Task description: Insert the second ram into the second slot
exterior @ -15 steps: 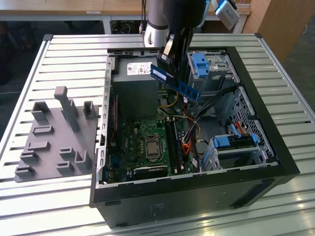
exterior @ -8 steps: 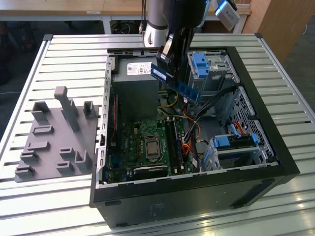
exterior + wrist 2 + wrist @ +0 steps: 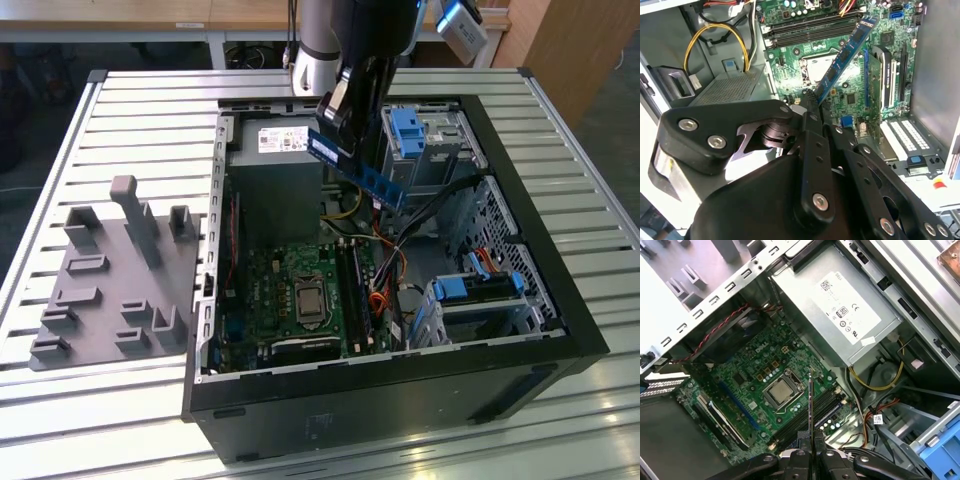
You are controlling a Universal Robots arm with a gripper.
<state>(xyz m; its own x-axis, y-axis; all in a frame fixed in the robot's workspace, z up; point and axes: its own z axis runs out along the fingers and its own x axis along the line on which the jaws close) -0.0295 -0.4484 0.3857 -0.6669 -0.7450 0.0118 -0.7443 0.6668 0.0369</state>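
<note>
I see gripper point(image 3: 811, 455) clamped on ram stick point(image 3: 810, 405), edge-on to camera, over the motherboard point(image 3: 752, 372) near its long slots point(image 3: 832, 407).

Open PC case point(image 3: 400, 405) sat mid-frame on the slatted metal table point(image 3: 140, 110), grey plastic fixture point(image 3: 110, 300) at the exterior view's left, blue drive-cage tab point(image 3: 408, 128) upper right.

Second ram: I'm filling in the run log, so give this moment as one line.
gripper: shut on second ram | second ram: tilted, held above motherboard, not yet seated
</note>
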